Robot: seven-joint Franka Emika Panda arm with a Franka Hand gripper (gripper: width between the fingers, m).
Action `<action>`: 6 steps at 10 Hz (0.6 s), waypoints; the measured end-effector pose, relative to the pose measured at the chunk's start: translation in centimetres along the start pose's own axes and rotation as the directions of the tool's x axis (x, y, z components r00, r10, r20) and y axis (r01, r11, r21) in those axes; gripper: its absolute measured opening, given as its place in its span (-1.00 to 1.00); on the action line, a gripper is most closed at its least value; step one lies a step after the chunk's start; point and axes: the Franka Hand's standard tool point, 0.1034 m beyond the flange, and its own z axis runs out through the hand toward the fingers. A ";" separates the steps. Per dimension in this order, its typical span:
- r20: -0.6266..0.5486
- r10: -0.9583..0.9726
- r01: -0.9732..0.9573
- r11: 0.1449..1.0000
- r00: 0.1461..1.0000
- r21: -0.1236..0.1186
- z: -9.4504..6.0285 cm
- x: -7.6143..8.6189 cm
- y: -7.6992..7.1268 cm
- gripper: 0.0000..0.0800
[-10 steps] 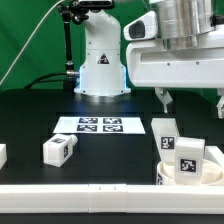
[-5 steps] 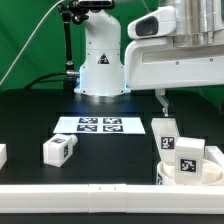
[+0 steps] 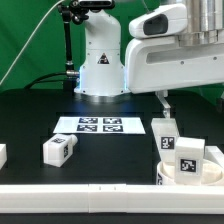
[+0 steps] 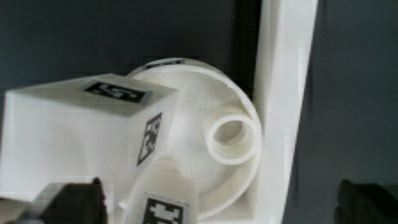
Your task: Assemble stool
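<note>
We see the black table (image 3: 30,120) with the marker board (image 3: 100,125) at its middle. The round seat (image 3: 170,176) lies at the exterior view's right, beside the white bar (image 3: 80,195). A near leg (image 3: 188,158) stands at the seat, with a far leg (image 3: 164,133) just behind. A loose leg (image 3: 60,149) lies well apart, toward the left. Over the seat hangs the gripper (image 4: 217,200), its fingers (image 4: 71,200) spread wide and holding nothing.
</note>
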 end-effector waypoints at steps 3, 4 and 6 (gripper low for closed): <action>-0.045 -0.394 0.392 0.919 0.918 -0.043 0.4 0.3 0.5 0.62; -0.038 -0.502 0.500 0.864 0.864 -0.049 0.4 0.3 0.7 0.62; -0.024 -0.630 0.628 0.776 0.777 -0.059 0.5 0.2 1.1 0.62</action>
